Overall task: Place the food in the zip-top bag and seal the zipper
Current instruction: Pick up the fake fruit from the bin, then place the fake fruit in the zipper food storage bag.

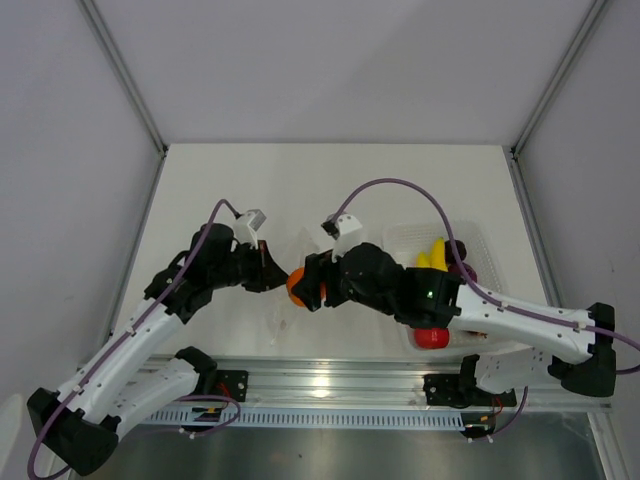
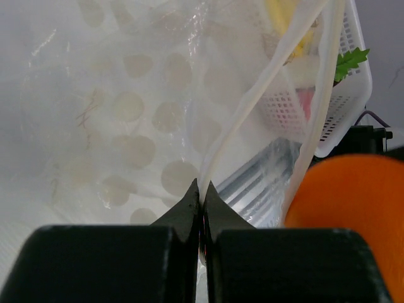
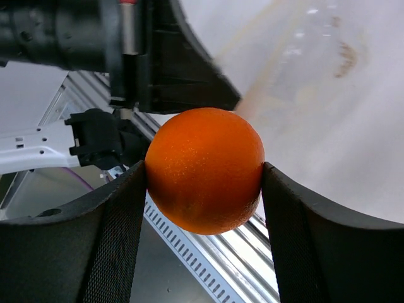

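Orange ball is squeezed between the two right fingers, which reach around it on both sides. It is in the middle of the top view. Just beside it, the two left fingers are pressed together. They pinch the zipper edge of the one clear zip-top bag over the table. At the right of the frame, one white basket holds one yellow banana bunch, two purple pieces and one red round fruit. The right arm lies across the basket and hides part of it.
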`<state>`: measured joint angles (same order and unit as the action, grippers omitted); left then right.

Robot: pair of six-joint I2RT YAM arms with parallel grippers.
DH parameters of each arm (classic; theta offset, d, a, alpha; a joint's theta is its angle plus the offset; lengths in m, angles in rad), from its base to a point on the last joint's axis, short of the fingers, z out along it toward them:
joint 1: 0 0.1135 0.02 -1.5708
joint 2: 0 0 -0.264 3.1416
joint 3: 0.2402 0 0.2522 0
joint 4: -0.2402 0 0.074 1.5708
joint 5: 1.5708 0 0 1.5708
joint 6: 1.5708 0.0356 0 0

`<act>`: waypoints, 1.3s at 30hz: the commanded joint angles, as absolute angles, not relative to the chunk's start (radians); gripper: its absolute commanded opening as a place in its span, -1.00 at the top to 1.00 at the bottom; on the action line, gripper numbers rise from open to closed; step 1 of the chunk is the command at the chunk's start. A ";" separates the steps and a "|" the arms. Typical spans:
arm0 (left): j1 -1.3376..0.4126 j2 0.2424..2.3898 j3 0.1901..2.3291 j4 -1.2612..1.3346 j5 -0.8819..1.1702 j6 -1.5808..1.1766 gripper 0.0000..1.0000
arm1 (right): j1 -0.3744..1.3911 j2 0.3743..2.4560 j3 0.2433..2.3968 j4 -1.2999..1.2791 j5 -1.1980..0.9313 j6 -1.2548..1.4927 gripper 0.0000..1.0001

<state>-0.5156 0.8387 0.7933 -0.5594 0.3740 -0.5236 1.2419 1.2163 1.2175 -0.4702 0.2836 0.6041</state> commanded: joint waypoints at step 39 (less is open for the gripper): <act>-0.509 0.773 0.890 -0.575 0.474 -0.626 0.99 | 1.324 1.157 1.276 -0.523 0.638 0.617 -0.99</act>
